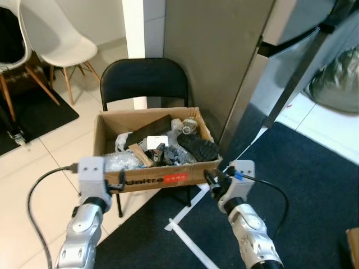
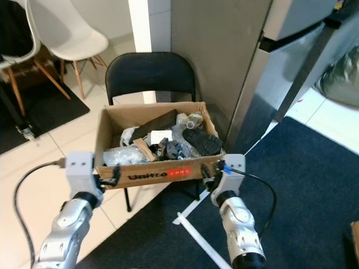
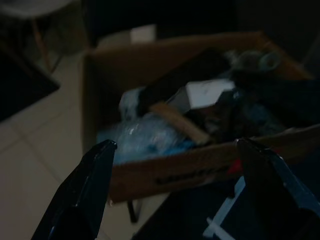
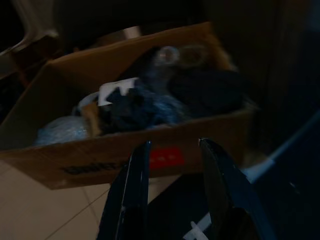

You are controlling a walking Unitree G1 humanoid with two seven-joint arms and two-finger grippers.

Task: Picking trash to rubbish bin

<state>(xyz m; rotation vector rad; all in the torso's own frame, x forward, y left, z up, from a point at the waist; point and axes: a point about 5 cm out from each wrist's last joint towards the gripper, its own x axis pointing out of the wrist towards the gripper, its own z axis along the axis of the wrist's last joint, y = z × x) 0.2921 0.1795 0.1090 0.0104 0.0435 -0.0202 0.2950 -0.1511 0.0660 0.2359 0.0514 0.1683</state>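
Two silver metallic arms were seen, each built of rounded, ribbed segments with a polished sheen. Each wrist was capped by a pale grey, box-shaped housing with small dark screw holes in its face. The left gripper (image 1: 115,188) and the right gripper (image 1: 212,178) were made of long black fingers; in the wrist views the fingers (image 3: 90,187) were shown as glossy, tapered black blades with smooth flat faces. A black cable (image 1: 35,193) was looped from the left wrist housing, and another black cable (image 1: 275,193) was arched from the right housing, where a small blue connector (image 1: 238,176) was fitted.
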